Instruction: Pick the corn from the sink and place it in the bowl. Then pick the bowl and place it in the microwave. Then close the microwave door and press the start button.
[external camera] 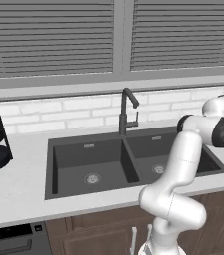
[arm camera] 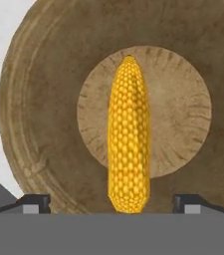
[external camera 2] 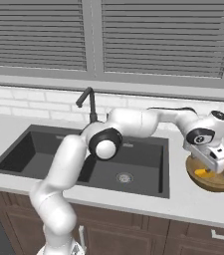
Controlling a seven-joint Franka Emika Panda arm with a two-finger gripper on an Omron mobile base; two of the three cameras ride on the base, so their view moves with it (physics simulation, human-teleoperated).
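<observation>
Yellow-orange corn [arm camera: 128,134] lay lengthwise across the flat middle of the golden-brown bowl [arm camera: 44,99], tip pointing up in the hand view, touched by neither finger. Gripper [arm camera: 111,203] hung straight above, jaws spread wide, one dark fingertip [arm camera: 34,203] standing off each side of the cob's blunt end. Seen from the right base view: bowl [external camera 2: 222,183] sat on the pale counter [external camera 2: 193,204] just right of the dark grey sink [external camera 2: 58,164], gripper [external camera 2: 214,160] poised over it, a spot of corn [external camera 2: 202,173] showing inside. From the left base view: sink [external camera: 108,164] with both basins bare, slim dark faucet [external camera: 126,112] behind, white tile and slatted blinds [external camera: 54,35] above.
</observation>
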